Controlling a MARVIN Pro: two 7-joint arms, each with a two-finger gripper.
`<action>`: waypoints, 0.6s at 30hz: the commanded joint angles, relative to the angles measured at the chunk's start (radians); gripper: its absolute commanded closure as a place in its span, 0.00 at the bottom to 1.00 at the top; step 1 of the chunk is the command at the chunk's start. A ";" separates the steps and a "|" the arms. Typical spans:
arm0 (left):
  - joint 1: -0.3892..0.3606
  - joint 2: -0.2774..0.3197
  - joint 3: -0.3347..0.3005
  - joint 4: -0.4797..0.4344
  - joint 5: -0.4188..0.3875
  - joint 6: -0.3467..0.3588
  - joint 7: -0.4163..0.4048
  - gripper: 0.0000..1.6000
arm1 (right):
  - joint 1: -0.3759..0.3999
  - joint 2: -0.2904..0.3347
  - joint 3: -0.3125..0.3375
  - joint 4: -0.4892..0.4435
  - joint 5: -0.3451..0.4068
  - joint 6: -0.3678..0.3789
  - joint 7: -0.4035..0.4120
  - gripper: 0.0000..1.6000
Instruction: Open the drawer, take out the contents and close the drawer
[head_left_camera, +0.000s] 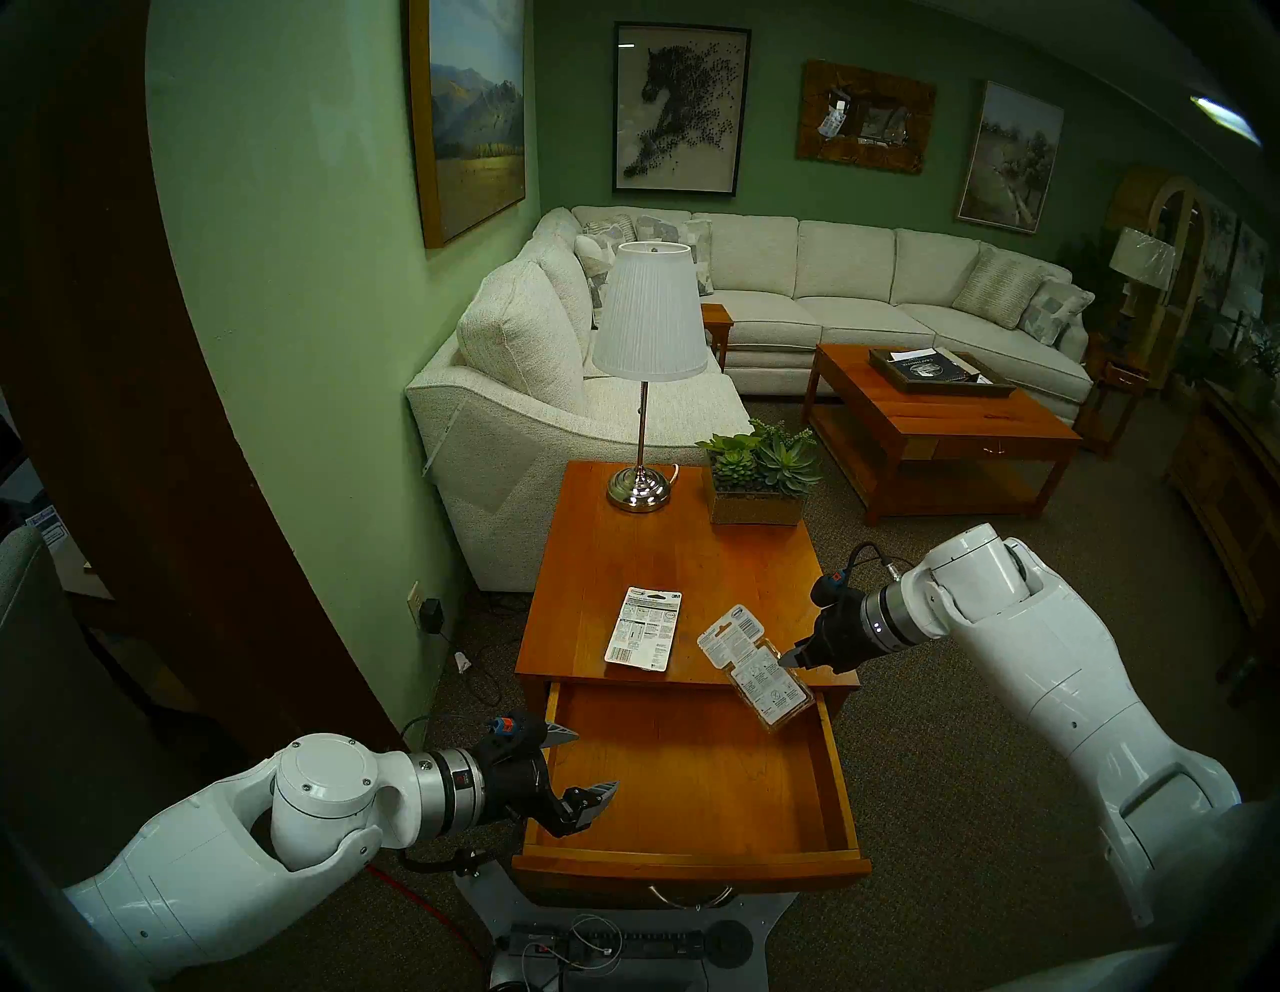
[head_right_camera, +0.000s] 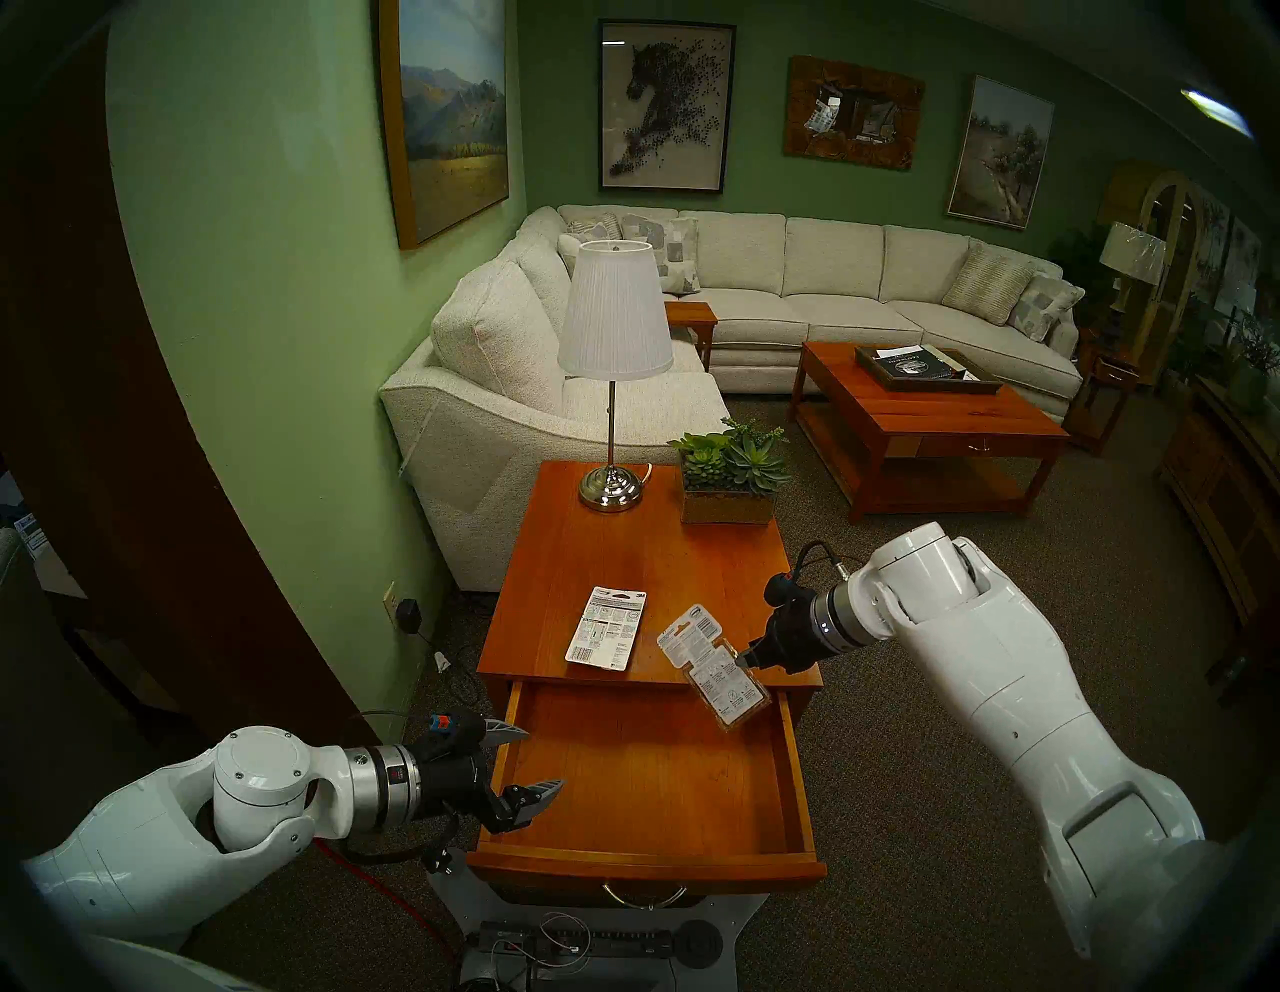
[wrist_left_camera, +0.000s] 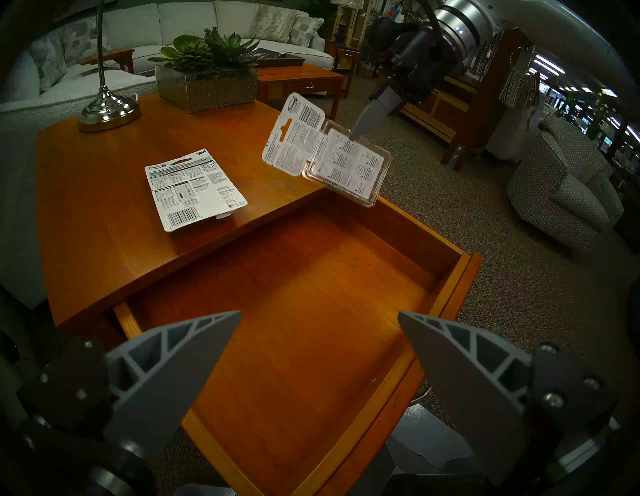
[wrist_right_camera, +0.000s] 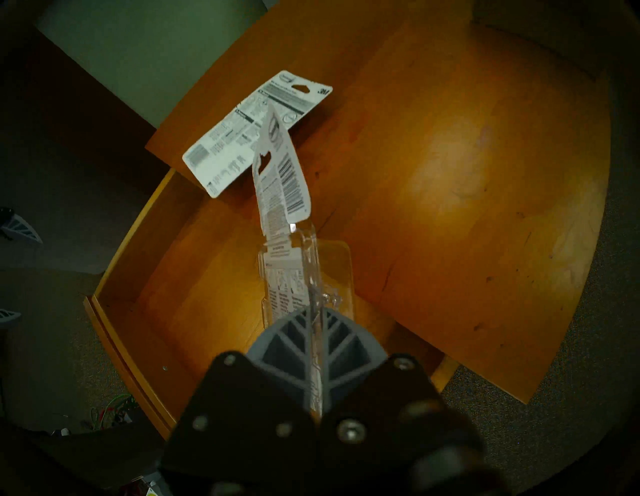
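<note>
Pincer (head_left_camera: 788, 658) on my right arm clamps one edge of the clear blister pack (head_left_camera: 755, 672), held tilted above the open drawer's (head_left_camera: 692, 769) far right corner. My left pincer (head_left_camera: 587, 765) gapes empty at the drawer's left side. White 3M card (head_left_camera: 643, 627) lies flat on the counter (head_left_camera: 734, 561).

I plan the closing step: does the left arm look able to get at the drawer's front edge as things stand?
Probably yes. The left gripper hangs open over the near left corner of the drawer, which looks empty, and nothing lies between. The right gripper, holding the blister pack, is at the far right.
</note>
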 joint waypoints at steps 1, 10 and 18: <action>-0.011 0.000 -0.010 -0.022 -0.001 -0.009 -0.001 0.00 | 0.110 -0.059 0.033 0.036 0.022 -0.001 0.037 1.00; -0.012 -0.001 -0.009 -0.021 -0.001 -0.008 -0.001 0.00 | 0.183 -0.157 0.061 0.138 0.021 -0.016 -0.005 1.00; -0.012 -0.001 -0.009 -0.020 -0.001 -0.008 -0.002 0.00 | 0.234 -0.233 0.093 0.256 0.024 -0.026 -0.014 1.00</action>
